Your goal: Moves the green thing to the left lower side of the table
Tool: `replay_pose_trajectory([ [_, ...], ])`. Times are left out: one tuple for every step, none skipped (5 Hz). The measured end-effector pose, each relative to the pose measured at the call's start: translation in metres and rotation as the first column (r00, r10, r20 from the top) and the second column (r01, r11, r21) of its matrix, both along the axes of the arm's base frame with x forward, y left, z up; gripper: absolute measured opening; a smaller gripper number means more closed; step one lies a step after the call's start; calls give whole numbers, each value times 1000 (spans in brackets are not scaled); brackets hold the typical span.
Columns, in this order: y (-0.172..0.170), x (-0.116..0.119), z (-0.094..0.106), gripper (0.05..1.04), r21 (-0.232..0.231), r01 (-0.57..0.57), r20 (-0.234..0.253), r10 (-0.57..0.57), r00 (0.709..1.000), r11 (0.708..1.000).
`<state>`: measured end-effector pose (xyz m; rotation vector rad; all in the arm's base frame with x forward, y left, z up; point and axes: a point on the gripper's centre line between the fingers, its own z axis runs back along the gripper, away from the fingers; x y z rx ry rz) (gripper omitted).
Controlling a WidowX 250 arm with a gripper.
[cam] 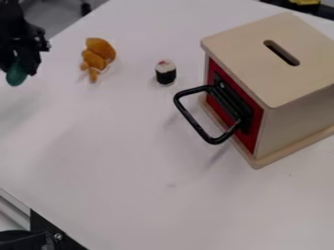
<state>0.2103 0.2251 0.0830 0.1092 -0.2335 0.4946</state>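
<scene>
From here the gripper (23,59) is a dark blur at far left, cropped by the left edge, and hides part of the green thing (16,76). The right edge clips the wooden box (251,49); the far edge cuts the yellow thing (304,2).

No text, label, brand, number or sign can be read anywhere in the camera view.
</scene>
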Motion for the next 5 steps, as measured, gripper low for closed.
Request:
replay_pose_trajectory([
  [7, -12, -21, 480, 26, -60, -61, 61, 996, 998],
  [10, -16, -45, 480, 16, -95, -115, 96, 989, 995],
  [9, -15, -53, 480, 34, -125, -97, 128, 987, 992],
  [8, -12, -67, 480, 23, -93, -86, 95, 992, 995],
  [8, -11, -68, 480, 23, -84, -85, 86, 993, 996],
])
